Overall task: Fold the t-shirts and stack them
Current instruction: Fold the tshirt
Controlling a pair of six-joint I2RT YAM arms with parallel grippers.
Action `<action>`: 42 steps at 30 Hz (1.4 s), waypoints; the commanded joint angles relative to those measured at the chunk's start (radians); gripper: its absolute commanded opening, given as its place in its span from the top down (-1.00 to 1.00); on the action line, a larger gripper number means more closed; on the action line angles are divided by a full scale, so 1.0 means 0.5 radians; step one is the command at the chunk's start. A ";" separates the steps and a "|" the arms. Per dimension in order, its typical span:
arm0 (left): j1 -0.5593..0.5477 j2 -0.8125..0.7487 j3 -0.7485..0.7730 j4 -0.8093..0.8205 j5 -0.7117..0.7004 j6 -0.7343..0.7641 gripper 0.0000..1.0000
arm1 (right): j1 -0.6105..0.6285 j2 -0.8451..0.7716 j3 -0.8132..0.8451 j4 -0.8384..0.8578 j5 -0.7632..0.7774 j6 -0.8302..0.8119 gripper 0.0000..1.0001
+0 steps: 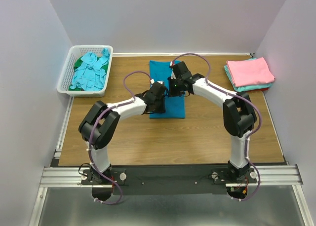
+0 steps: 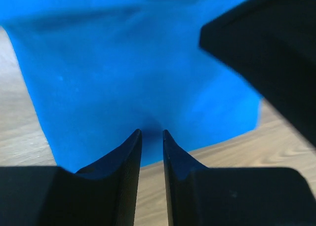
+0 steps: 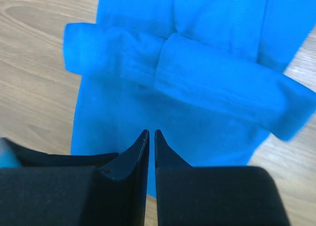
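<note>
A deep teal-blue t-shirt [image 1: 167, 70] lies folded into a long narrow strip in the middle of the table. My left gripper [image 1: 162, 101] is low over the strip's near left part. In the left wrist view its fingers [image 2: 152, 131] stand a little apart with nothing between them, tips at the t-shirt [image 2: 123, 73]. My right gripper [image 1: 175, 88] is over the strip's middle. Its fingers [image 3: 151, 131] are nearly together with only a thin slit and hold nothing. Beyond them the t-shirt [image 3: 123, 112] shows a folded sleeve band with hem stitching.
A white slotted basket [image 1: 66, 73] at the back left holds crumpled pale turquoise shirts [image 1: 91, 70] over a green one. A folded stack topped by a pink shirt [image 1: 249, 70] sits at the back right. The right arm's black body [image 2: 266, 53] looms close in the left wrist view.
</note>
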 commanded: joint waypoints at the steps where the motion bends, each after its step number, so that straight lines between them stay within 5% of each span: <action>1: 0.017 0.123 -0.036 0.026 0.182 -0.052 0.39 | -0.007 0.136 -0.003 0.142 -0.065 0.062 0.73; 10: 0.017 0.132 -0.201 0.013 0.317 -0.049 0.42 | -0.013 0.369 0.208 0.173 0.137 -0.002 0.73; 16: 0.017 -0.021 -0.385 0.026 0.339 -0.067 0.42 | -0.117 0.614 0.717 0.173 0.414 -0.103 0.71; 19: 0.017 -0.119 -0.450 0.038 0.336 -0.085 0.42 | -0.172 0.740 1.067 0.170 0.353 -0.149 0.66; 22: 0.017 -0.205 -0.456 0.041 0.302 -0.089 0.41 | -0.178 0.646 1.083 0.170 0.190 -0.180 0.55; 27: 0.020 -0.422 -0.490 0.133 0.220 -0.128 0.28 | -0.249 0.275 0.520 0.270 -0.328 0.016 0.48; 31: 0.066 -0.692 -0.655 0.378 0.179 -0.245 0.22 | -0.323 -0.124 -0.271 0.702 -1.039 0.304 0.43; 34: 0.164 -0.858 -0.888 0.669 0.274 -0.389 0.22 | -0.326 -0.358 -0.824 1.339 -1.410 0.589 0.39; 37: 0.219 -0.834 -1.023 0.875 0.449 -0.453 0.25 | -0.332 -0.416 -1.309 1.977 -1.635 0.991 0.33; 42: 0.272 -0.556 -1.082 0.937 0.602 -0.533 0.34 | -0.350 -0.190 -1.644 2.157 -1.669 1.050 0.31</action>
